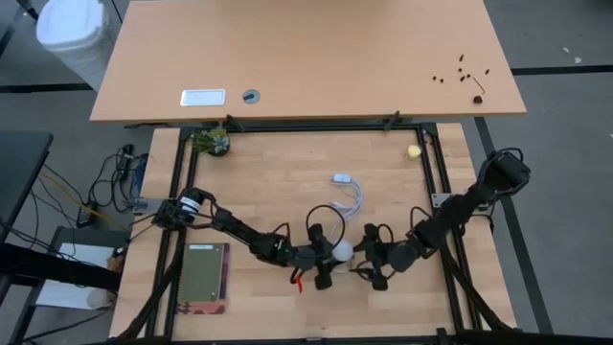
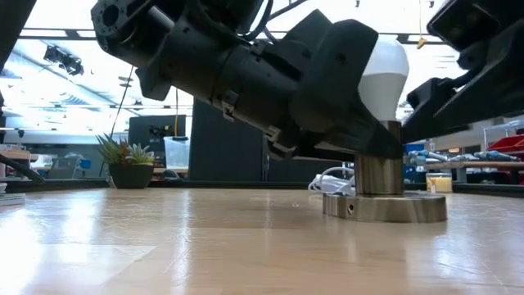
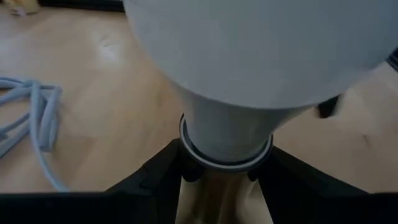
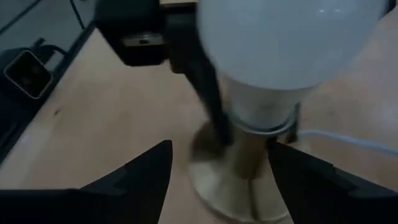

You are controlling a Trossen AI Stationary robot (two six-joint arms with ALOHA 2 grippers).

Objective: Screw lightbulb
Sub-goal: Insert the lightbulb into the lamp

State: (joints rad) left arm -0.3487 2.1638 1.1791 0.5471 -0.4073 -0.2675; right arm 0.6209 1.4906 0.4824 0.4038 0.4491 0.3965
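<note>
The lightbulb [image 2: 385, 70] stood upright in the metal socket [image 2: 383, 176], whose round disc base [image 2: 385, 206] rested flat on the wooden worktop [image 2: 205, 246], in the near middle part of it as the high view showed. The bulb's white globe rose above the socket stem and its pale neck [image 3: 225, 134] sat at the socket's top.

The left gripper [image 1: 324, 261] reached in from the left and its jaws were closed on the socket stem just under the bulb, with 1 dark finger on each side of it in the left wrist view. The right gripper [image 1: 372, 261] sat just beside the bulb on the other side; its jaws stood apart, with the 2 fingers [image 4: 134, 177] wide of the socket base and not touching the bulb.

A white cord [image 1: 350, 196] lay coiled behind the socket. A small potted plant [image 2: 127, 162] stood at the worktop's far left corner, and a tiny yellowish jar stood near the far right corner, well apart from the arms.
</note>
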